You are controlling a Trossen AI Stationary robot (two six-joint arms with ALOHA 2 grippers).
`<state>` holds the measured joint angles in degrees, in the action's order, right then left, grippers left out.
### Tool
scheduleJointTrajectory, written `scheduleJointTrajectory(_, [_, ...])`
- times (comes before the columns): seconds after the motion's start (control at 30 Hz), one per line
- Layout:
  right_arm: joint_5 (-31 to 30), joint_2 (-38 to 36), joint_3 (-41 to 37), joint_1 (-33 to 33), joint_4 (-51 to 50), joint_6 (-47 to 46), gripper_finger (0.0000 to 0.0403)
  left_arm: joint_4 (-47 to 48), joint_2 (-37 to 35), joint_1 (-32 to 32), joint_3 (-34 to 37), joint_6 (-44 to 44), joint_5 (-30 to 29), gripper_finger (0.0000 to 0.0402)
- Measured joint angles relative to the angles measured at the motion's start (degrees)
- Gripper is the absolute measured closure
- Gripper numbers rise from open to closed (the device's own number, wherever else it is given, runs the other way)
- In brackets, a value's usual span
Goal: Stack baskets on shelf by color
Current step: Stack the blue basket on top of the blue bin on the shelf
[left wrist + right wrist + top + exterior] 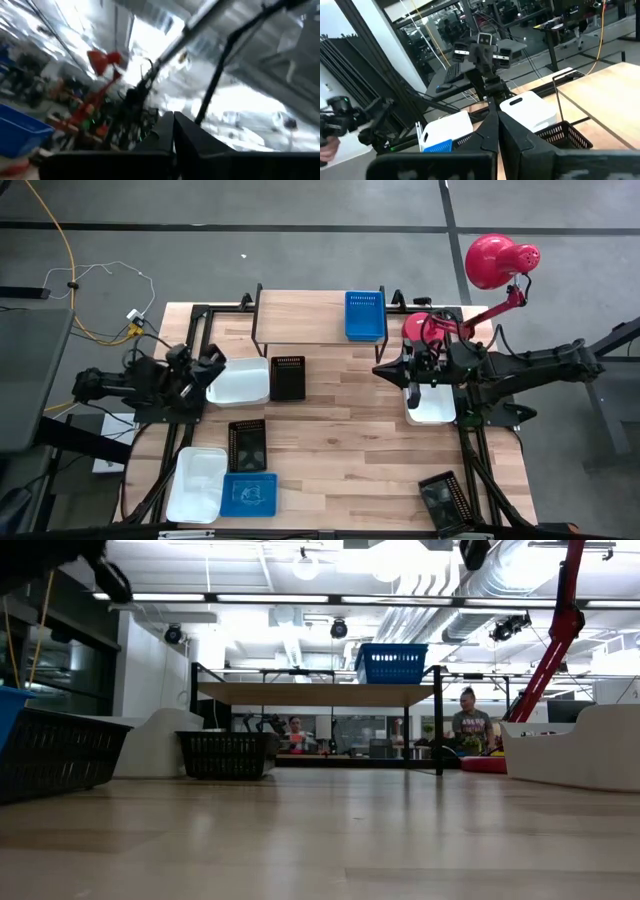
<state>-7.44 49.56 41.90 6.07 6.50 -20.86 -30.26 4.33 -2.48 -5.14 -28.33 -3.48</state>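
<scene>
The shelf (310, 305) stands at the table's far edge, with one blue basket (364, 315) resting on its right end, also seen in the low view (390, 663). A white basket (240, 380) and a black basket (288, 378) sit side by side on the table in front of the shelf. My left gripper (212, 366) is shut and raised above the white basket's left end, its fingers (173, 131) tipped up toward the ceiling. My right gripper (411, 376) is shut (497, 125) and hovers above another white basket (432, 408) at the table's right edge.
Another black basket (247, 444) lies on the near-left part of the table, with a white basket (196, 483) and a blue one (248, 493) at the near edge. A further black basket (443, 498) sits near right. A red lamp (495, 260) stands far right. People sit beyond the table (467, 725).
</scene>
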Motion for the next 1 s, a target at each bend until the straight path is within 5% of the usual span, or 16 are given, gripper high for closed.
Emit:
scheduleJointTrajectory(0.33, [4.2, -0.2, 0.1, 0.0, -1.1, 1.9, 0.0403, 29.4, 32.4, 1.9, -31.3, 11.2, 12.0, 0.0402])
scheduleJointTrajectory(0.63, [12.3, -0.2, 0.1, 0.0, -3.2, 1.9, 0.0403, 63.9, 60.1, 15.8, -61.0, 26.6, 15.9, 0.0354])
scheduleJointTrajectory(0.8, [14.2, -0.3, 0.1, 0.0, -6.4, 2.9, 0.0403, 75.3, 71.6, 23.1, -69.4, 29.9, 14.8, 0.0295])
scheduleJointTrajectory(1.0, [14.2, -0.9, 0.1, 0.0, -8.1, 4.9, 0.0403, 77.1, 81.7, 28.9, -70.3, 34.9, 14.7, 0.0226])
